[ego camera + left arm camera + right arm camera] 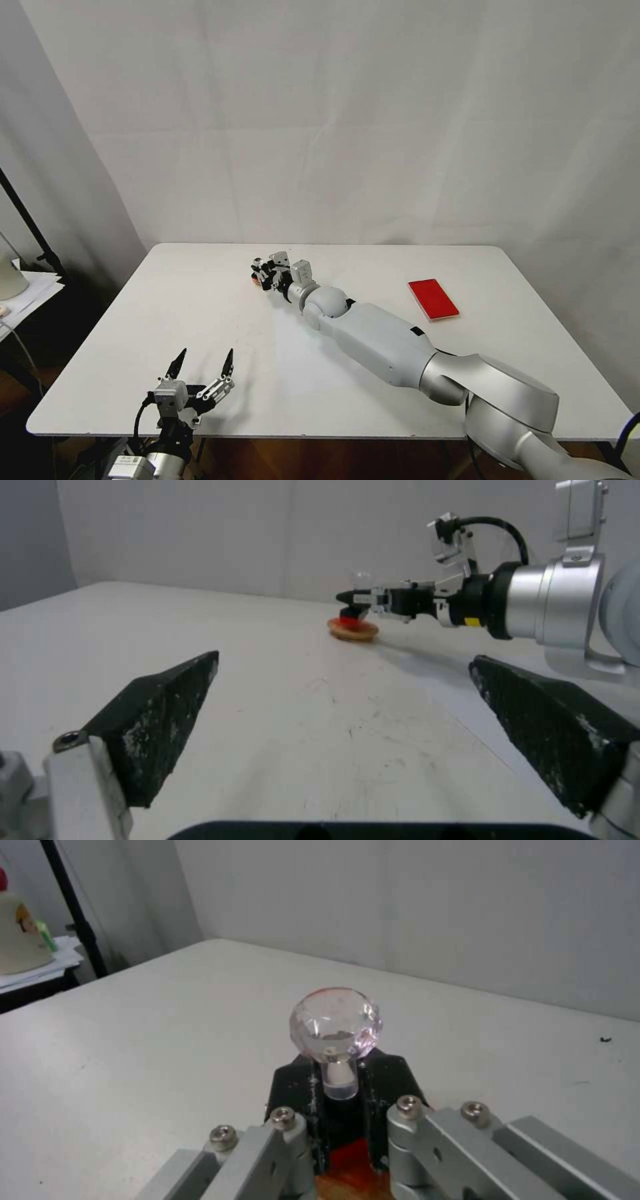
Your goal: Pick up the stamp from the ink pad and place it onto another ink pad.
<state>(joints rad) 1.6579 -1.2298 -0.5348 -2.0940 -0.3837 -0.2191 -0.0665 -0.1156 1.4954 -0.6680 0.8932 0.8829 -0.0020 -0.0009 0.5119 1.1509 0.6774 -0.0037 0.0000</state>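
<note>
My right arm reaches across the table, and my right gripper [261, 272] [353, 600] [340, 1100] is shut on the stamp [337, 1027]. Its black fingers [293, 1090] press both sides of the short handle below the clear pinkish knob [362, 578]. The stamp's black base [350, 614] sits at the orange-red centre of the small round tan-rimmed ink pad [254, 279] [353, 631] [350, 1177]; I cannot tell whether they touch. The flat red rectangular ink pad [433, 299] lies bare at the right of the table. My left gripper [205, 357] [343, 660] hovers open at the front left edge.
The white table [200, 300] stands against a white backdrop. A black stand pole [27, 220] and a side surface with papers [27, 287] lie off the table's left. My right forearm [380, 340] lies diagonally over the table's middle.
</note>
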